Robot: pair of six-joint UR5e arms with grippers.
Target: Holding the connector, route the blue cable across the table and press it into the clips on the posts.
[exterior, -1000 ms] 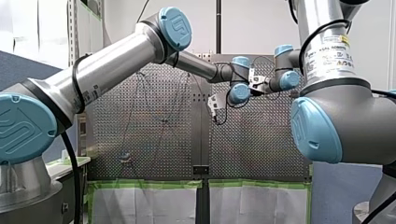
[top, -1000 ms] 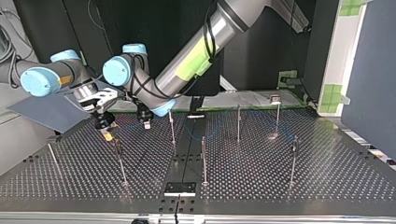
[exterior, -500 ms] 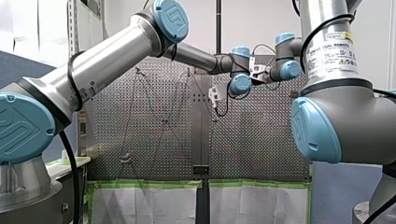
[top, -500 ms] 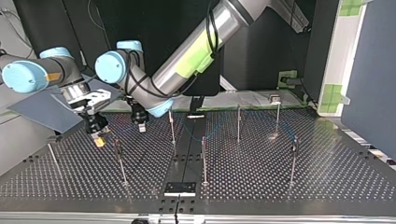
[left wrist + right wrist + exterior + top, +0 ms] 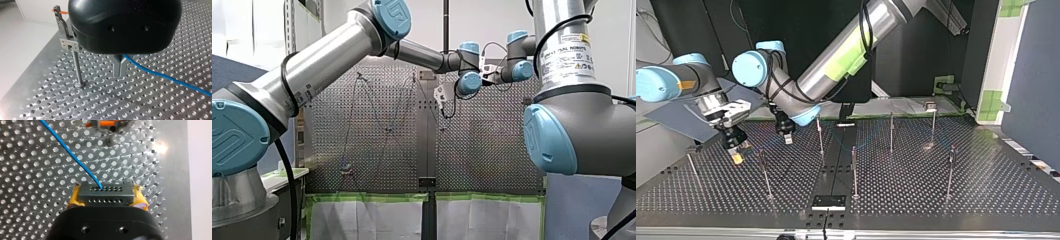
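Observation:
My right gripper (image 5: 105,189) is shut on a dark grey connector (image 5: 104,196), held between its yellow pads. The blue cable (image 5: 70,152) leaves the connector and runs off over the perforated table (image 5: 32,195). In the top view my right gripper (image 5: 737,156) hangs low at the left, near a thin post (image 5: 764,172). My left gripper (image 5: 786,137) hovers just to its right. In the left wrist view its metal fingers (image 5: 119,68) are shut, and the blue cable (image 5: 162,77) comes out from between them. A post with an orange-tipped clip (image 5: 65,41) stands beside them.
Several thin posts stand on the table in the top view, among them ones at the middle (image 5: 854,170) and at the right (image 5: 950,172). A clip with orange parts (image 5: 105,123) lies ahead of my right gripper. A small black plate (image 5: 828,201) sits at the near edge.
In the top view my right gripper has carried the connector left and toward the camera. My left gripper has shifted a little left with it.

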